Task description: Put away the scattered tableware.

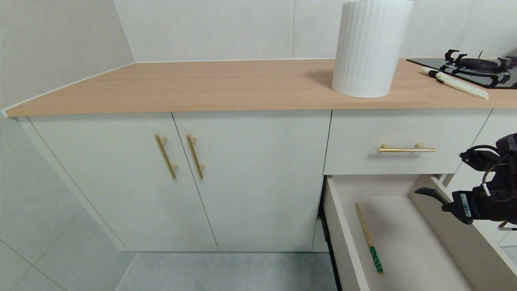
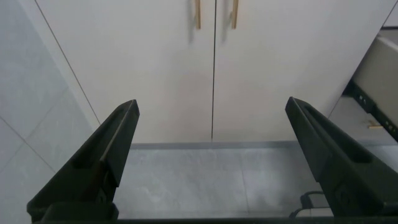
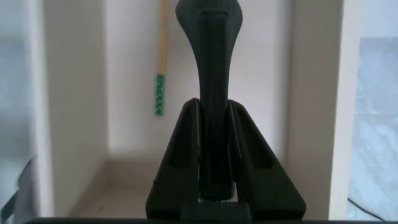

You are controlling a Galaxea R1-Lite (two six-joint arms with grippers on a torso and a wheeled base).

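Observation:
A pair of wooden chopsticks (image 1: 368, 238) with green ends lies inside the open lower drawer (image 1: 335, 218), close to its left wall. My right gripper (image 1: 424, 191) hangs over the drawer's right side, shut on a black spoon. In the right wrist view the closed fingers (image 3: 208, 62) point down into the drawer (image 3: 74, 93), with the chopsticks (image 3: 161, 68) off to one side. A white knife (image 1: 456, 83) lies on the wooden countertop (image 1: 202, 85) beside the stove. My left gripper (image 2: 211, 107) is open and empty, low in front of the cabinet doors (image 2: 211, 62).
A tall white ribbed container (image 1: 369, 48) stands on the counter's right half. A black gas stove (image 1: 476, 66) sits at the far right. Above the open drawer is a shut drawer with a gold handle (image 1: 406, 149). The open drawer's edge (image 2: 385, 68) shows beside the left gripper.

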